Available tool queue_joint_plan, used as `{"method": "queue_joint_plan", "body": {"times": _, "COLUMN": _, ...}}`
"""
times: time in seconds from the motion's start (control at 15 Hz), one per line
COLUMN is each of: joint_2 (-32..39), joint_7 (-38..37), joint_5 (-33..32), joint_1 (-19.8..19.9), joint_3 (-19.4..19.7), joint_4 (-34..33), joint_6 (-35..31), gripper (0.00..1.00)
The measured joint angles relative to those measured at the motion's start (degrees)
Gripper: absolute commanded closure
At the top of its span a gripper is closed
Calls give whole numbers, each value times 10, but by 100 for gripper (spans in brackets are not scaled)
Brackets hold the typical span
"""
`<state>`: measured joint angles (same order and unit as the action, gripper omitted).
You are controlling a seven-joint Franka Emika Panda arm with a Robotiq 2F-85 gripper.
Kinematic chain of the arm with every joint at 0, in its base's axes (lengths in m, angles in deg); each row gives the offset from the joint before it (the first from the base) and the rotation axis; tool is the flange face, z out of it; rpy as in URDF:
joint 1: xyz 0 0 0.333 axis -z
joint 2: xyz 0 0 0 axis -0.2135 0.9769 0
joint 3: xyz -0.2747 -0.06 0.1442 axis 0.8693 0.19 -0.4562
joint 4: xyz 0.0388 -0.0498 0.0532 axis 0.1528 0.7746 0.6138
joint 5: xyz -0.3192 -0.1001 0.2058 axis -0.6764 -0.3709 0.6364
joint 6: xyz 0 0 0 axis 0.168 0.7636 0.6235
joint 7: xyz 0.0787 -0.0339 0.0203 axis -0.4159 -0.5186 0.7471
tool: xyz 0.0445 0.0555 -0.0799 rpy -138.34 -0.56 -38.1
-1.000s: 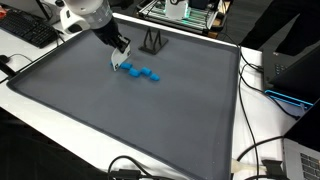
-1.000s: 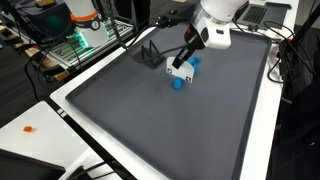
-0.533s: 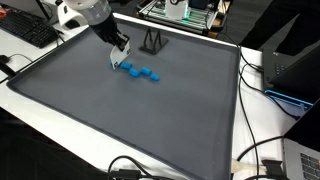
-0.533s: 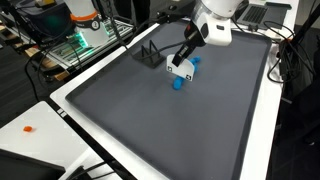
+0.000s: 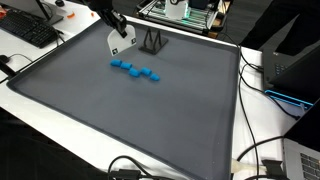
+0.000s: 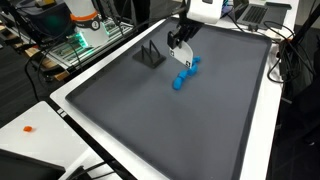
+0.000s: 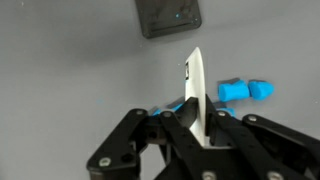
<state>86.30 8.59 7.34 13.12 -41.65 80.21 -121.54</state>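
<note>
Gripper (image 5: 121,32) hangs above the grey mat (image 5: 120,120), clear of its surface, fingers closed tight on a thin white card (image 5: 116,43). The card is pinched by one end and juts out beyond the fingertips. Nearest items below: a short row of blue blocks (image 5: 136,70) lying flat on the mat, near the mat edge by which the black stand (image 5: 152,41) sits. The row runs roughly parallel to that edge. The stand is just beside the edge and apart from the blocks. In one exterior view the card is off the blocks with a visible air gap. An exterior view shows the card's broad white face, approx. upright and slightly tilted, to the left of the stand. From the opposite side the gripper (image 6: 180,38) body covers only the upper end of the card, and the blocks (image 6: 185,73) line up end-on, so their count cannot be read there. The stand (image 6: 150,55) shows there as an open wire-like triangle. Wrist view gives what neither ext. view does: the card (image 7: 197,95) edge-on, a narrow white strip w/ a small dark mark near its top, clamped between the black fingers (image 7: 150,135). Blue blocks (image 7: 245,90) show on the mat to either side of the strip, and the stand (image 7: 168,17) shows from above as a dark square at the frame top. A keyboard (image 5: 30,30) lies off the mat, beyond one corner.
</note>
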Motion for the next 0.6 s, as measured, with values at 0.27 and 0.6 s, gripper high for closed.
{"method": "queue_joint_plan", "body": {"times": 0.27, "joint_2": -50, "joint_7": -85, "joint_5": 57, "joint_1": 0, "joint_3": 2, "joint_4": 60, "joint_6": -23, "gripper": 98}}
{"method": "queue_joint_plan", "body": {"times": 0.6, "joint_2": -111, "joint_7": -181, "joint_5": 123, "joint_1": 0, "joint_3": 2, "joint_4": 157, "joint_6": -95, "gripper": 98}}
